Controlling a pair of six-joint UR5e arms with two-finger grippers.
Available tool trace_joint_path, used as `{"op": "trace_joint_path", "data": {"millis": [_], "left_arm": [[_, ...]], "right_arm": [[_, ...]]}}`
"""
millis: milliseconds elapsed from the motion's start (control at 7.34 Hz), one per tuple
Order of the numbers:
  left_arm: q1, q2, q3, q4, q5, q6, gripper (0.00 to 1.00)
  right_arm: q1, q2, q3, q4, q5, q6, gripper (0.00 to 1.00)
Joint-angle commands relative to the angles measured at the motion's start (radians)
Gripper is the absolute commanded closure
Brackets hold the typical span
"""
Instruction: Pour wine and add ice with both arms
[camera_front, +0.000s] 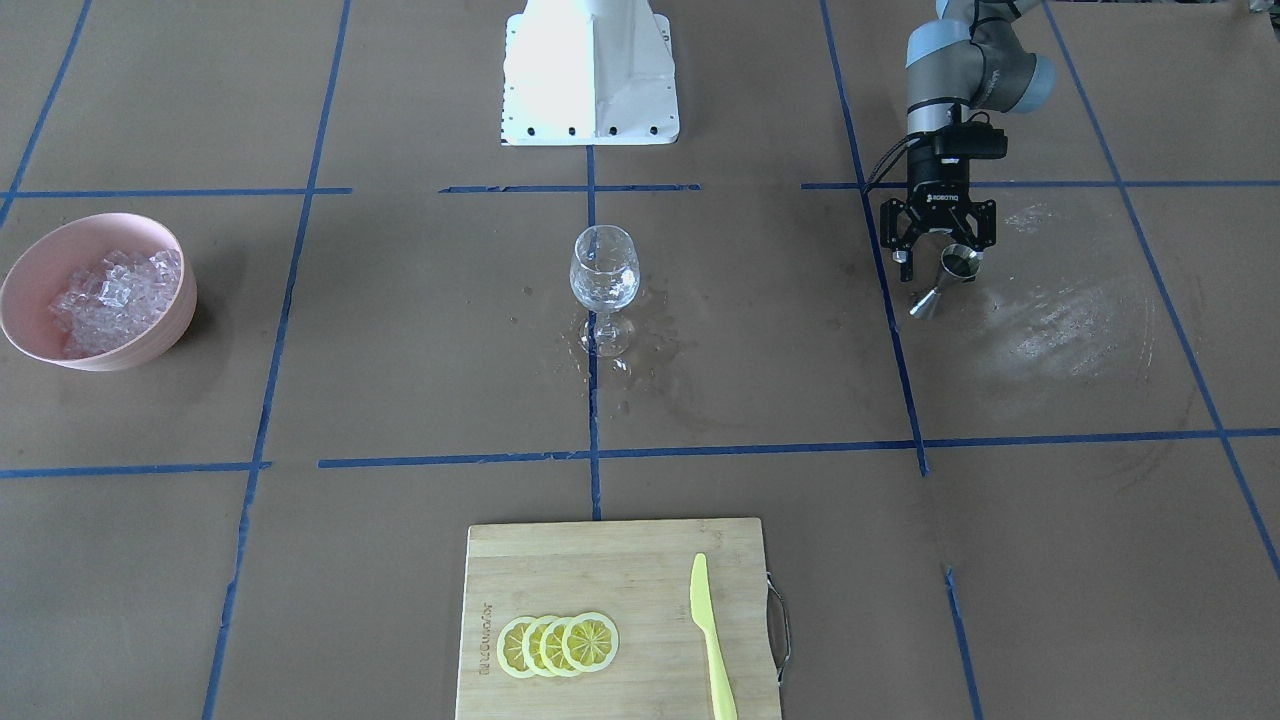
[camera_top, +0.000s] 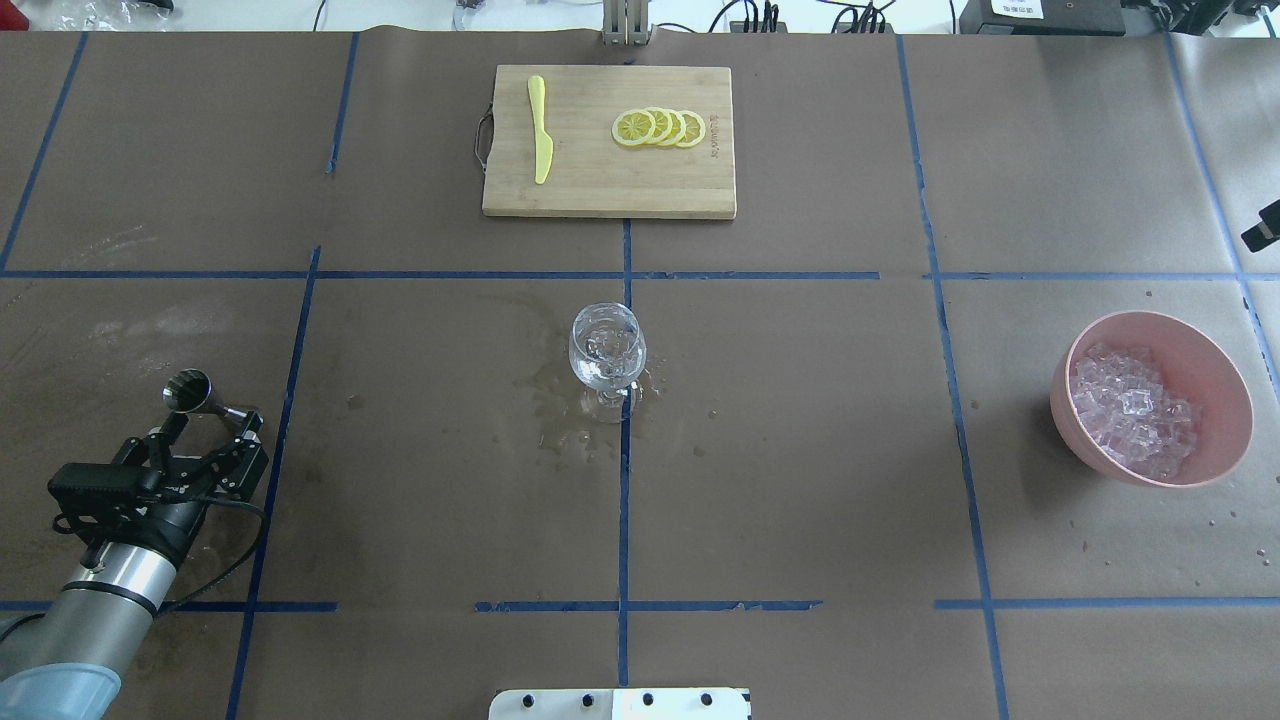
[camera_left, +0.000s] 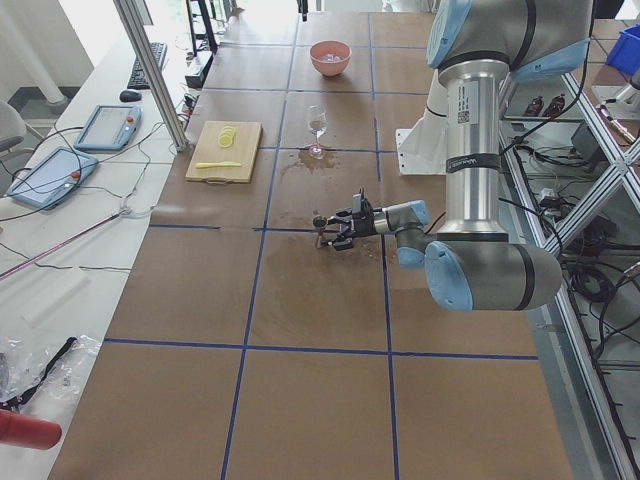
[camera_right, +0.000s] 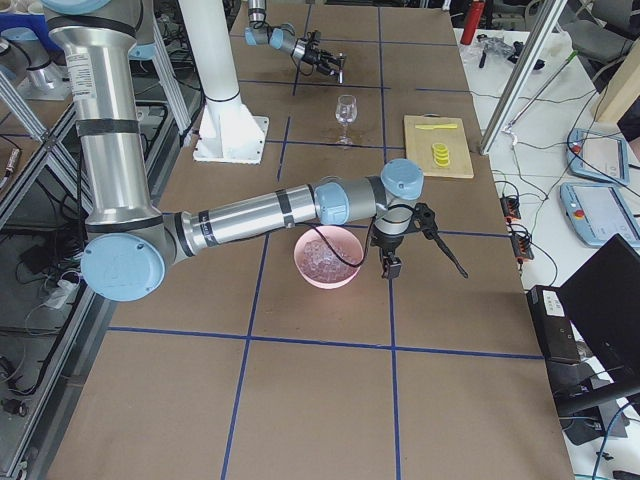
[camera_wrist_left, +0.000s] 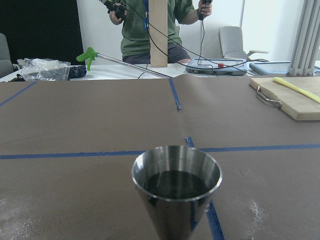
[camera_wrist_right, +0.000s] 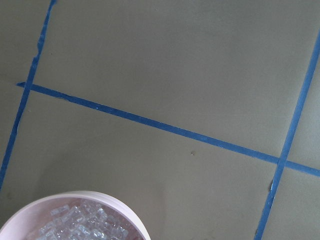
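1. Left gripper (camera_front: 938, 256): held low and level at 9 o'clock of the table centre (bearings as in the overhead view, 12 away from the robot). Its jaws are spread wide, and the steel jigger (camera_front: 950, 277) stands upright between the fingertips. No clamping is seen, so nothing is judged to be held.
2. Wine (camera_wrist_left: 175, 184): a dark, level surface is seen below the rim of the jigger's upper cup in the left wrist view and is taken for the liquid.
3. Wine glass (camera_top: 607, 348): stood at the table centre, at 3 o'clock of the jigger and well apart from it. Glints are seen inside, but liquid cannot be told from ice. Wet patches (camera_top: 565, 430) are spread on the paper around its foot.
4. Ice (camera_top: 1135, 412): heaped in the pink bowl (camera_top: 1220, 390), at 3 o'clock of the glass and well apart from it.
5. Right gripper (camera_right: 388, 262): shown plainly, just beside the bowl, in the right view. It is fully open.
6. Cutting board (camera_top: 600, 190), lemon slices (camera_top: 660, 127), yellow knife (camera_top: 541, 135): laid at 12 o'clock of the glass and not needed for this step.
7. Step in hand (judged): the jigger is to be gripped for the pour.
   - The jaws are best closed squarely on the narrow waist, centred, so that the cup is not nudged over.
   - The cup is to be kept upright through lift and carry.
   - The cup is to be brought over the glass rim and tipped slowly, since that opening is narrow and the paper is already wet.
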Motion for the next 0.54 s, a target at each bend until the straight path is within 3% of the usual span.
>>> {"op": "trace_joint_path", "data": {"millis": [0,409], "left_arm": [[-0.011,-0.026,0.014,-0.002,0.003,0.029,0.14],[-0.033,-0.033,0.048,-0.006,0.000,0.032,0.18]], "right_arm": [[0.000,0.000,0.006,0.000,0.000,-0.001,0.00],[0.000,0.000,0.008,0.000,0.000,-0.001,0.00]]}}
